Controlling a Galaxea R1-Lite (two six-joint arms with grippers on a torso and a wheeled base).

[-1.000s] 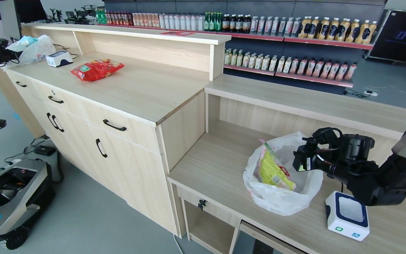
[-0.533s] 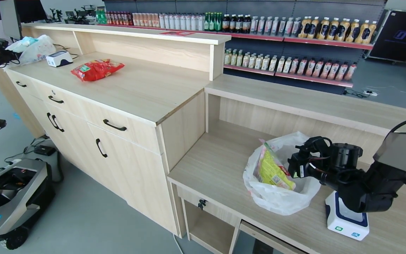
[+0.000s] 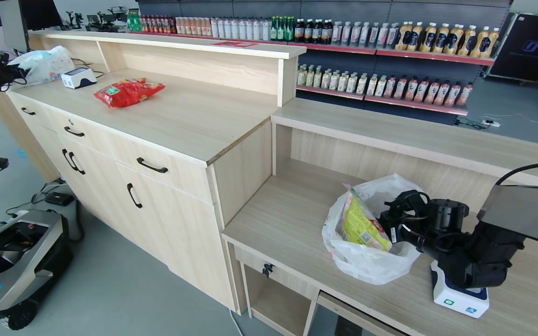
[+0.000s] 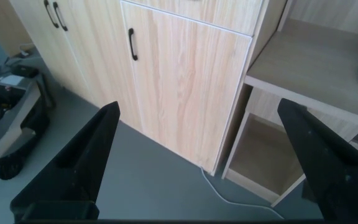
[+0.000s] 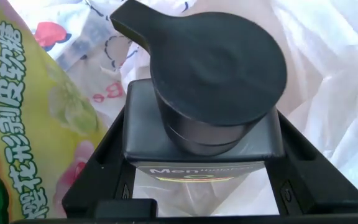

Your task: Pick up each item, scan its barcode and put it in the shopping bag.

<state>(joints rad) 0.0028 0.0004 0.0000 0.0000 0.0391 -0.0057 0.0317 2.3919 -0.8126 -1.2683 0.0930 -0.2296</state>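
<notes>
The lower surface carries the white shopping bag, mouth open, with the scanner just beside it; over the past second the right gripper has sunk from above the bag's rim into its mouth, clamped on a dark bottle with a black cap; I judge this item is about to be released beside the yellow-green packet already inside; a red packet lies on the upper surface, well apart; the left gripper hangs over the floor, fingers spread, holding nothing; the right arm covers much of the scanner, and the bag's bottom beneath the bottle is hidden.
</notes>
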